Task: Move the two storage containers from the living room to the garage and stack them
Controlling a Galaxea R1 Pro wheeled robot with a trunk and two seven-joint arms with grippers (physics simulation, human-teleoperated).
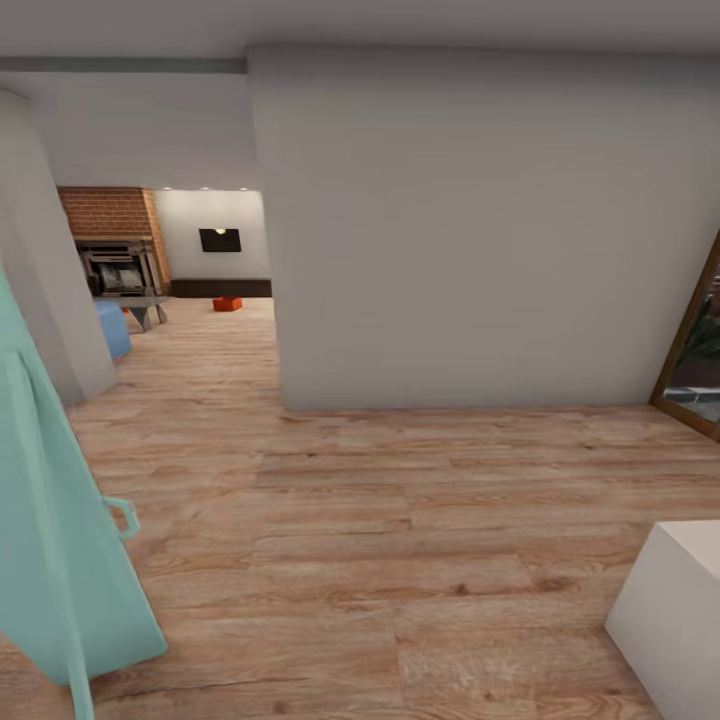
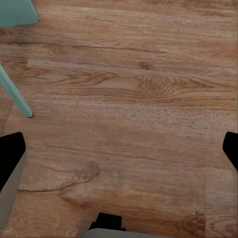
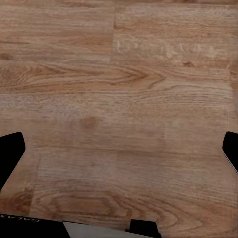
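Light wood plank flooring (image 1: pixel 400 560) is stretching from a hallway toward the living room's red brick fireplace (image 1: pixel 108 213). Just right of that fireplace, one small orange-red open-topped storage container (image 1: pixel 227 303) is sitting on the far floor, well away from the robot. Both the left gripper (image 2: pixel 119 148) and right gripper (image 3: pixel 119 148) are hanging wide apart, holding nothing. Collection appears not yet begun.

Even, soft indoor light, moderately bright; small ceiling spots (image 1: pixel 205 188) glow in the far room. Wood floor (image 1: pixel 400 520) matte, no glare, only faint shadow along the wall base (image 1: pixel 450 408). Head view bends at edges (door (image 1: pixel 60 520) leans). Wrist views slightly soft, fingertips (image 2: pixel 11 153) dark.
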